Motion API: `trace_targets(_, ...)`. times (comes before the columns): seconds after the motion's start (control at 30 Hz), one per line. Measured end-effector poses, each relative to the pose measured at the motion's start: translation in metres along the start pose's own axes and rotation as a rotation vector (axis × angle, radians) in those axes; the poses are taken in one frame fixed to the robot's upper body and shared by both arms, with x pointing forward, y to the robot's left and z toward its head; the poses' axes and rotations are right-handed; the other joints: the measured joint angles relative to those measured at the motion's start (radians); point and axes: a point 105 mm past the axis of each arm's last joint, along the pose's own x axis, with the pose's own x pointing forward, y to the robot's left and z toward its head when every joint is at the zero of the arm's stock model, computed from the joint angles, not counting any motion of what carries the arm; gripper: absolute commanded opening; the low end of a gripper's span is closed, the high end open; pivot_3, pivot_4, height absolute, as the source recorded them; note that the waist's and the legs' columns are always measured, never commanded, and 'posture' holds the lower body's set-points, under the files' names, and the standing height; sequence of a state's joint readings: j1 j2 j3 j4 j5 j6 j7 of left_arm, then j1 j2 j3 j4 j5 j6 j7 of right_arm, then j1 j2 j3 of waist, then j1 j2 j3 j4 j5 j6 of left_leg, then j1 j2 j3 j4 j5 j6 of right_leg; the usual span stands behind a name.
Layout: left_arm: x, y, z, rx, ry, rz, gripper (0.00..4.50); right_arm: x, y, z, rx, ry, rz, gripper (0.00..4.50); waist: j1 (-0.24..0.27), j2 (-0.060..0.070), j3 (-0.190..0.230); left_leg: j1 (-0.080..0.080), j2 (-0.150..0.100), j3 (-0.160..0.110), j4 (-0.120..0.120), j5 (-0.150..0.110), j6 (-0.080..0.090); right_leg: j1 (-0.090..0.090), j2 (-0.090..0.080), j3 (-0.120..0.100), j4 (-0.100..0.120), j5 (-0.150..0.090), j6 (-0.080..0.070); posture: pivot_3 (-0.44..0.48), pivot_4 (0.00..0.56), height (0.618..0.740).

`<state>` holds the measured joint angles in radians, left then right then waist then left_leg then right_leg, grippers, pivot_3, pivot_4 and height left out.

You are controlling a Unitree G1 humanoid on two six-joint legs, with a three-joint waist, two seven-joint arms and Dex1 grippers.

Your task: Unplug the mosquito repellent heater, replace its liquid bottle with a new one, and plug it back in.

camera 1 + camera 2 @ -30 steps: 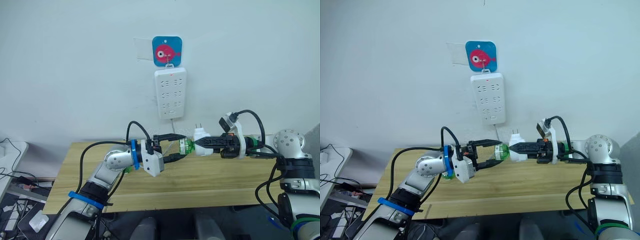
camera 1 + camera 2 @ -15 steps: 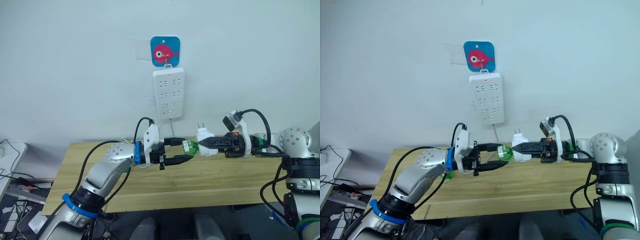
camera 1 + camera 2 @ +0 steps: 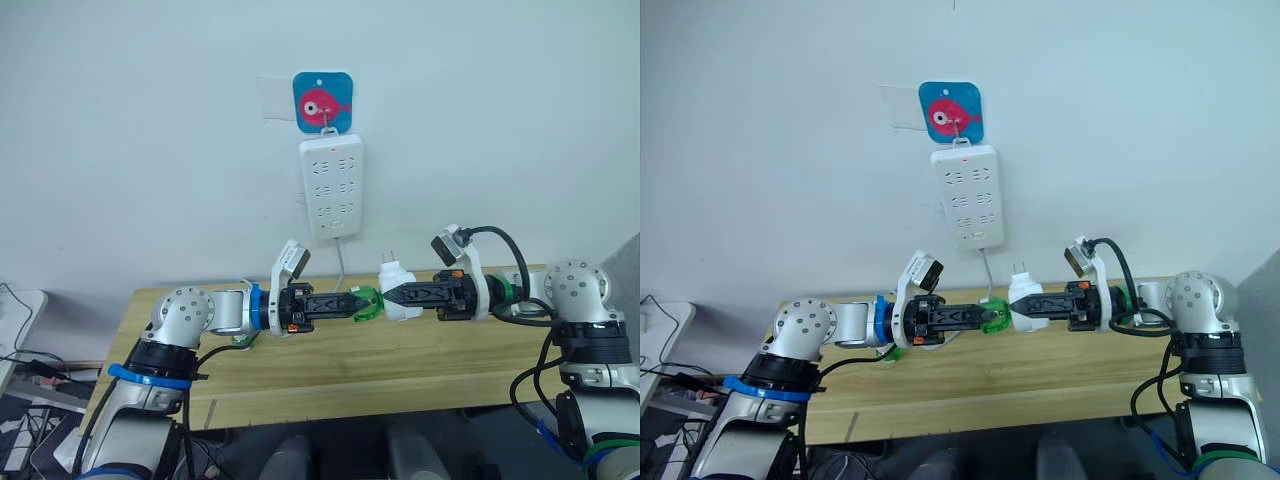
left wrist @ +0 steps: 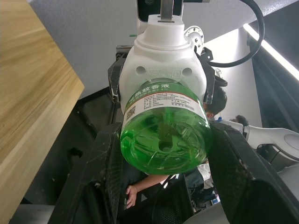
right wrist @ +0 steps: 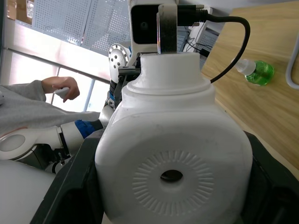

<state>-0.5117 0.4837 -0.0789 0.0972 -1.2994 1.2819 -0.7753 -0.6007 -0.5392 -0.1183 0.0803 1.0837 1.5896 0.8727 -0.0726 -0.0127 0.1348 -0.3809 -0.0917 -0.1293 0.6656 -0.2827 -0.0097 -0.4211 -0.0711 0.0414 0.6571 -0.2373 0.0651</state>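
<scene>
— Wooden table (image 3: 400,365) is seen low in the head views, set against a pale wall. What is held above it?

— A white heater (image 3: 397,296) is gripped at its sides by the right gripper (image 3: 392,295), raised clear of the table, its two prongs (image 3: 388,256) pointing up. A green bottle (image 3: 366,303) is still screwed into the heater's end and points toward the robot's left.

— How is the bottle held?

— It is between the two black fingers of the left gripper (image 3: 357,303), which are opening away from its sides. Both arms are stretched toward each other, so that the grippers almost meet.

— What else is on the table?

— A second green bottle (image 5: 255,71) is seen standing upright on the wood, well apart from the grippers.

— And farther back?

— A white power strip (image 3: 331,187) is hung upright on the wall from a blue hook plate with a pink fish (image 3: 322,101). A person's sleeve and hand (image 5: 58,87) are caught in the right wrist view.
</scene>
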Motion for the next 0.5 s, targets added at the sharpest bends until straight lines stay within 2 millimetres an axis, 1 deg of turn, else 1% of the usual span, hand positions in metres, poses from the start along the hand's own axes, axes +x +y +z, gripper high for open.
trace_targets(0.03, 0.001, 0.000, 0.000, 0.004, 0.000, 0.002, 2.96, -0.001, 0.000, 0.000, 0.003, -0.003, -0.001, 3.00, 0.000, 0.000, 0.000, 0.000, 0.000, 0.000, 0.000, 0.000, 0.000, 0.000, 0.000, 0.000, 0.000, 0.000, 0.000, -0.109, 0.154, 0.740)
trace_targets(0.1, 0.000, 0.001, 0.002, 0.017, -0.009, 0.015, 3.46, -0.002, -0.002, -0.002, 0.012, -0.003, -0.009, 3.00, 0.000, 0.000, 0.000, 0.000, 0.000, 0.000, 0.000, 0.000, 0.000, 0.000, 0.000, 0.000, 0.000, 0.000, 0.000, -0.107, 0.155, 0.740)
trace_targets(0.17, -0.004, 0.001, 0.006, 0.033, -0.029, 0.025, 4.16, -0.004, -0.004, -0.004, 0.025, -0.008, -0.013, 3.00, 0.001, 0.000, 0.000, 0.000, 0.000, 0.000, 0.000, 0.000, 0.000, 0.000, 0.000, 0.000, 0.000, 0.000, 0.000, -0.108, 0.156, 0.740)
trace_targets(0.2, -0.005, 0.001, 0.007, 0.038, -0.036, 0.030, 4.40, -0.004, -0.004, -0.004, 0.027, -0.009, -0.014, 3.00, 0.001, 0.000, 0.000, 0.000, 0.000, 0.000, 0.000, 0.000, 0.000, 0.000, 0.000, 0.000, 0.000, 0.000, 0.000, -0.110, 0.155, 0.740)
trace_targets(0.3, -0.013, 0.002, 0.012, 0.061, -0.068, 0.058, 4.46, -0.004, -0.005, -0.004, 0.030, -0.018, -0.017, 3.00, 0.001, 0.000, 0.000, 0.000, 0.000, 0.001, 0.000, 0.000, 0.000, 0.000, 0.000, 0.001, 0.000, 0.000, 0.000, -0.110, 0.156, 0.740)
trace_targets(0.37, -0.022, 0.004, 0.014, 0.081, -0.090, 0.096, 4.46, -0.004, -0.006, -0.002, 0.034, -0.031, -0.013, 3.00, 0.000, 0.000, 0.000, 0.000, 0.000, 0.001, -0.001, 0.000, 0.000, 0.000, 0.000, 0.001, 0.000, 0.000, 0.000, -0.109, 0.157, 0.740)
trace_targets(0.43, -0.033, 0.002, 0.009, 0.127, -0.080, 0.135, 4.46, -0.006, -0.007, 0.000, 0.050, -0.057, -0.008, 3.00, -0.002, 0.000, 0.001, 0.000, 0.000, 0.001, -0.001, 0.000, 0.000, -0.001, 0.000, 0.001, -0.001, 0.000, 0.000, -0.098, 0.164, 0.740)
trace_targets(0.5, -0.046, -0.001, -0.001, 0.261, -0.034, 0.211, 4.46, -0.011, -0.011, 0.003, 0.072, -0.089, -0.014, 3.00, -0.006, 0.001, 0.004, 0.000, 0.001, 0.002, -0.002, 0.000, 0.000, -0.001, -0.001, 0.002, -0.002, 0.000, -0.001, -0.082, 0.165, 0.740)
